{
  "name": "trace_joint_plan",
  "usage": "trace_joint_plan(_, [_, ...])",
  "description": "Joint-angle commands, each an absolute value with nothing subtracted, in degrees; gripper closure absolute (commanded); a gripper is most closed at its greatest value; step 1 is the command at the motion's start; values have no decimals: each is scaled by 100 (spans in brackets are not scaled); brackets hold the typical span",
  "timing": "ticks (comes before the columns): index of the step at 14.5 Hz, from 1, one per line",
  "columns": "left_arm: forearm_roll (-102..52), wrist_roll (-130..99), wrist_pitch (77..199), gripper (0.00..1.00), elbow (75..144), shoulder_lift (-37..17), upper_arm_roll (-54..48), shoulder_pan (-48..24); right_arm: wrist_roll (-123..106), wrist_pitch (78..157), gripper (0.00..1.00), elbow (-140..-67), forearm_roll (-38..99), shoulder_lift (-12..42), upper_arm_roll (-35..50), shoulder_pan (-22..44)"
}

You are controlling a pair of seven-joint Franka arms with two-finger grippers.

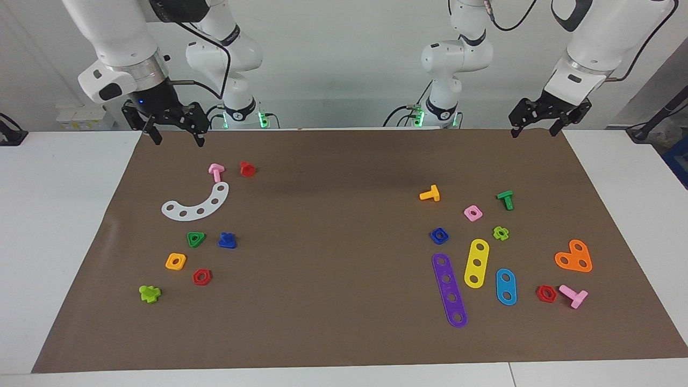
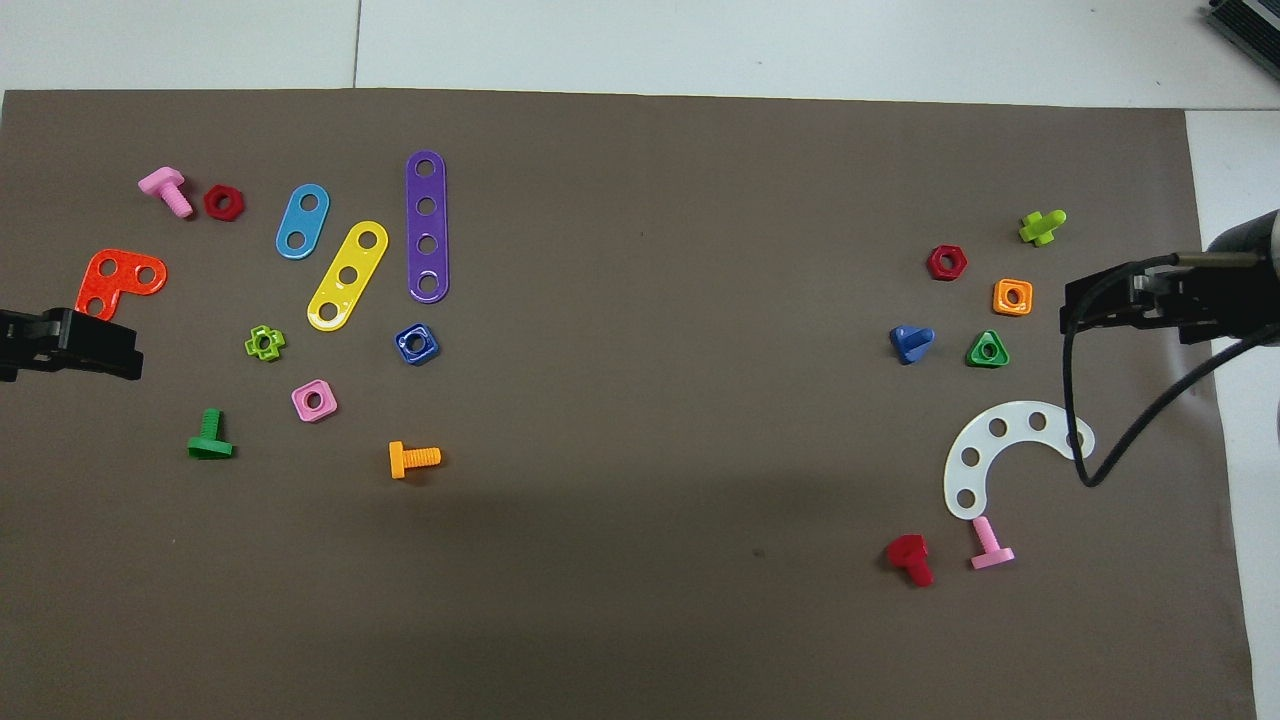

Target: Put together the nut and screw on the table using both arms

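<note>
both claws hang spread & empty over opposite ends of the brown mat [image 1: 344, 177] on the counter [image 1: 64, 226]: left claw [image 1: 537, 129], right claw [image 1: 174, 134]. facing view shows fingers apart; overhead shows only their tips. blue nut [image 1: 439, 235] lies beside the purple strip [image 1: 450, 290], toward left arm's end. blue screw [image 1: 227, 241] sits beside the green triangle nut [image 1: 195, 238], toward right arm's end, well apart from nut.
</note>
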State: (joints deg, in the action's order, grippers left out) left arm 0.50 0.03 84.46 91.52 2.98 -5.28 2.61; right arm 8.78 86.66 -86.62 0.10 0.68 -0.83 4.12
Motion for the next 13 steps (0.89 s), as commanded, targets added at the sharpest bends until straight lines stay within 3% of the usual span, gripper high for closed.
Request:
trace_joint_plan(1, [123, -18, 8473, 0, 9246, 378, -545, 290, 773, 8605, 0, -8798, 35, -61, -70, 387])
trace_joint_plan(8, [123, -18, 8473, 0, 9246, 378, -545, 290, 694, 8262, 0, -8842, 132, -158, -62, 396])
trace_joint_plan(13, [123, -18, 8473, 0, 9246, 378, -545, 290, 703, 8831, 0, -9166, 123, -158, -70, 378])
